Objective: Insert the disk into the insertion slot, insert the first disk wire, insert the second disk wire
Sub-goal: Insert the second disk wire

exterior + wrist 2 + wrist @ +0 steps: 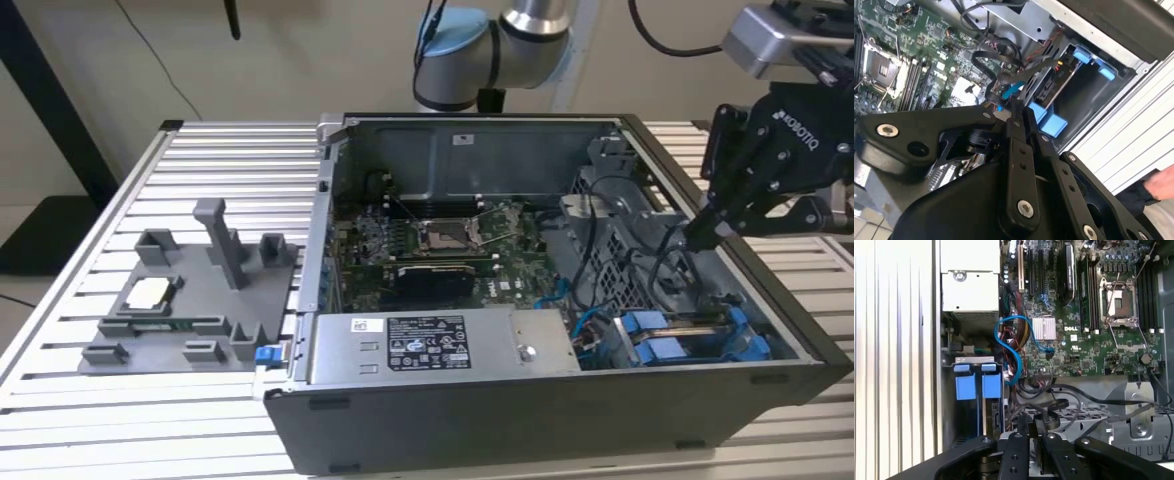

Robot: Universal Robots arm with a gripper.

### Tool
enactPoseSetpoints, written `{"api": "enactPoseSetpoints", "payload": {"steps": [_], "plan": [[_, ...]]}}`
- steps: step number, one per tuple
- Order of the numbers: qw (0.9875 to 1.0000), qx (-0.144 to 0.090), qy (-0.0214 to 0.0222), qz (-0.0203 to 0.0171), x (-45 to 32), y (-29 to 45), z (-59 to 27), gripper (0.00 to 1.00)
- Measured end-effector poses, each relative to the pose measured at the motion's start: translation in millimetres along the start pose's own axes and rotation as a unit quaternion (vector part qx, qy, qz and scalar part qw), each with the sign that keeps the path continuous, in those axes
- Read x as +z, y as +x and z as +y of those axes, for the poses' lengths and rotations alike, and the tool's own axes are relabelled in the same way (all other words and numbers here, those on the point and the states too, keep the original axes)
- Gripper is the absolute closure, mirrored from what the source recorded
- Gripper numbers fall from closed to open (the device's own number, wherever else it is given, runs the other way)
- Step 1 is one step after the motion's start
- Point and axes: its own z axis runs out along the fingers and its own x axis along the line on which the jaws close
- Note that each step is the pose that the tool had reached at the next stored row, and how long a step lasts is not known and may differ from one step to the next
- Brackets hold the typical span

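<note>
An open PC case (441, 420) lies on a slatted tabletop (200, 150). The gripper (697, 238) hangs inside the case, toward the exterior view's right, its jaws pinched together on a black wire (990, 55). Nearby, the disk (992, 386) sits in the insertion slot (974, 359), beside another blue-fronted carrier (965, 386).

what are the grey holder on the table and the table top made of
Grey holder: looks like matt plastic, perhaps printed. It is a uniform dull grey with blocky posts and no glint. Table top: likely bare aluminium, going by the pale silvery ribbed slats with a soft sheen.
</note>
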Motion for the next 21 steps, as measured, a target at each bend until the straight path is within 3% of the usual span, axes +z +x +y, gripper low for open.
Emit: {"api": "enactPoseSetpoints", "payload": {"steps": [4,11,21], "plan": [[1.0000,0.000,0.0000,-0.0001,0.6,1.8,6.8,0.84],[1.0000,0.000,0.0000,0.0000,1.7,2.1,8.1,0.84],[1.0000,-0.001,0.0000,0.0003,18.2,6.8,6.4,0.84]]}}
